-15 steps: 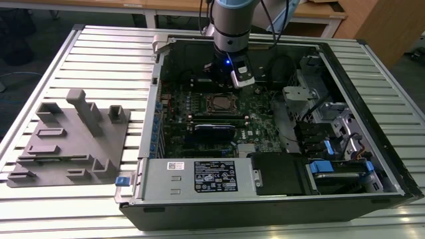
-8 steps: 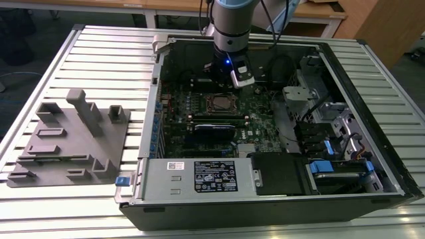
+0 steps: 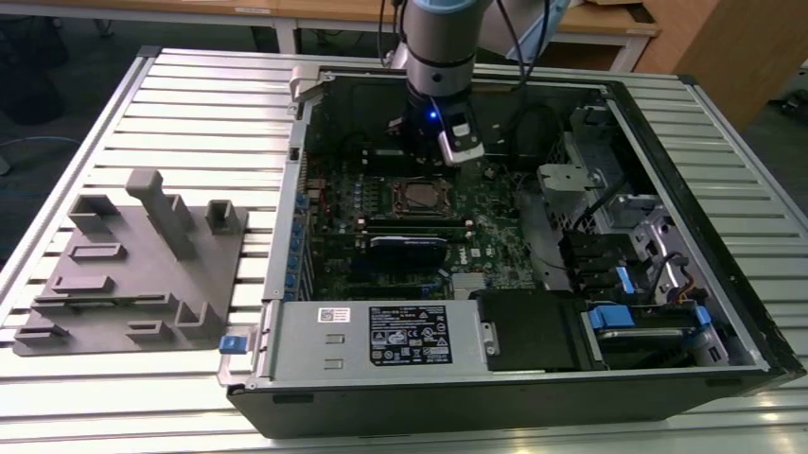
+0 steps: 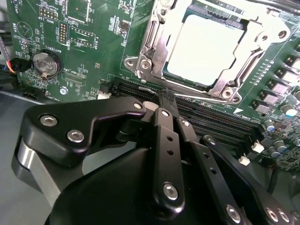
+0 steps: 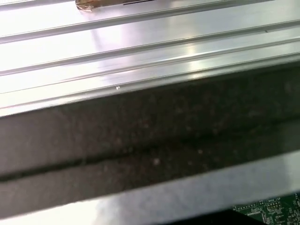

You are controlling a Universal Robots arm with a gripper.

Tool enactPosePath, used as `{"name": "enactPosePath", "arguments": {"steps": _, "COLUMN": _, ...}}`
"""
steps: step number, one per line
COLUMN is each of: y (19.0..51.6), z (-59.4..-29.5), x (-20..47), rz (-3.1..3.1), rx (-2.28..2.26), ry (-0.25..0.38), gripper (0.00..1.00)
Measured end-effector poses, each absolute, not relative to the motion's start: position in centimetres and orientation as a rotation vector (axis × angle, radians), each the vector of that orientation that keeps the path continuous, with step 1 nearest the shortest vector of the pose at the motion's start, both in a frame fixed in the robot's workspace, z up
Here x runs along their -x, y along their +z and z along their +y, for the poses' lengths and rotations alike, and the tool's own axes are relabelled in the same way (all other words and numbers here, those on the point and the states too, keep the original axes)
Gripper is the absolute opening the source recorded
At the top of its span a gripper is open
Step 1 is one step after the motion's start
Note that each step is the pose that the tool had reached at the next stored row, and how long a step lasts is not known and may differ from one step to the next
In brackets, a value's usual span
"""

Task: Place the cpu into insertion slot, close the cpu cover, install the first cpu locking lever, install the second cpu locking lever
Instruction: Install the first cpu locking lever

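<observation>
The cpu (image 4: 206, 47) lies flat in its socket on the green motherboard, its silvery top showing through the window of the cpu cover (image 4: 152, 40), which is folded down over it. A thin wire locking lever (image 4: 206, 97) runs along the socket's near edge. My gripper (image 4: 168, 99) is shut, and its black fingertips come together right at that lever, beside the socket. They do not clasp the wire, but I cannot tell whether they touch it. In the exterior view the gripper (image 3: 427, 153) hangs inside the open computer case, just beyond the socket (image 3: 417, 195).
Memory slots (image 4: 220, 124) run right under the fingers, and a coin battery (image 4: 46, 63) sits off to the side. The case walls (image 3: 707, 218) surround the board; a labelled power supply box (image 3: 407, 333) and drive bays (image 3: 631, 307) are in front. A grey fixture (image 3: 139, 265) stands on the ribbed table (image 5: 140, 42).
</observation>
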State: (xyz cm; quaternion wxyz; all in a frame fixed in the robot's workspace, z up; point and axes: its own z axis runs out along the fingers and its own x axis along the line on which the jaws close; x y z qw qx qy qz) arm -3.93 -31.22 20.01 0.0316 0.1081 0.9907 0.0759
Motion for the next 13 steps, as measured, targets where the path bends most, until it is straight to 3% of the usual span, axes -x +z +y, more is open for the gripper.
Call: {"name": "enactPosePath", "arguments": {"steps": 13, "y": 20.30, "z": -31.14, "x": 3.94, "rz": 3.050, "rx": -0.341, "ry": 0.233, "gripper": 0.11}}
